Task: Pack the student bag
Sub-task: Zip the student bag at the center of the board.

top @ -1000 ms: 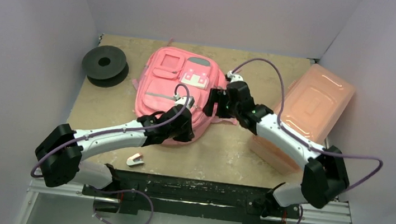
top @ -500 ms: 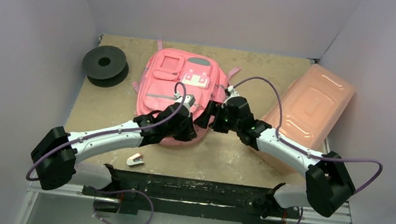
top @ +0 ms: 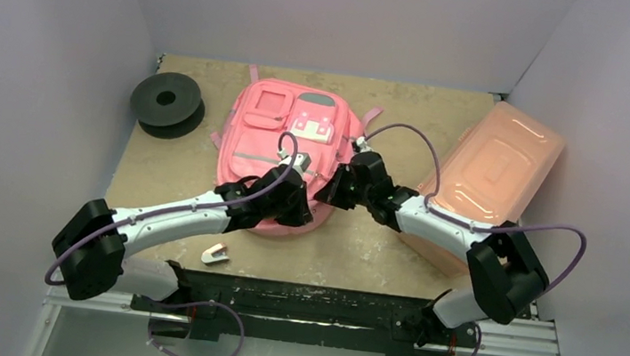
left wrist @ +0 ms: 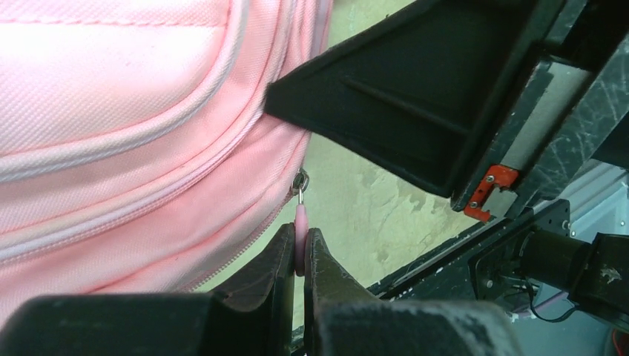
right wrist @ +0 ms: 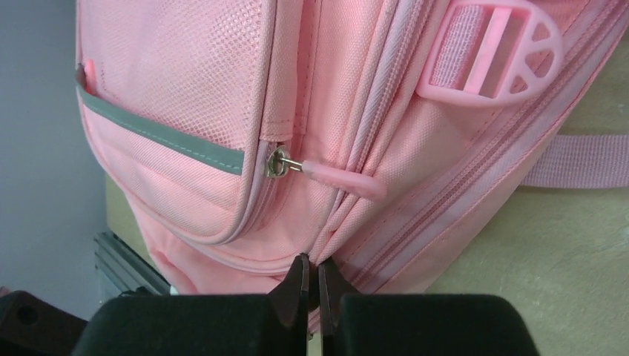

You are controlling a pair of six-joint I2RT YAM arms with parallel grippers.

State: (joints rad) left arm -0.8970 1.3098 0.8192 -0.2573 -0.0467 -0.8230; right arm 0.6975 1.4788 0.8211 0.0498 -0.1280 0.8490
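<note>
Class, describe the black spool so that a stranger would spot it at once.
Start at the pink backpack in the middle. Look to its left, near the far corner, for the black spool. Unlike its pink neighbours, it is black and round, with a centre hole.

White arms (top: pixel 168 215), black joints (top: pixel 93 247), looping purple cables (top: pixel 548 227).

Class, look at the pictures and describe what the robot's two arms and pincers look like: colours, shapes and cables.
The left arm and right arm each have slim white links between bulky black joint housings. A thin purple cable loops along each. The left pincer and right pincer are matte black, each with two wedge-shaped fingers tapering to narrow tips.
</note>
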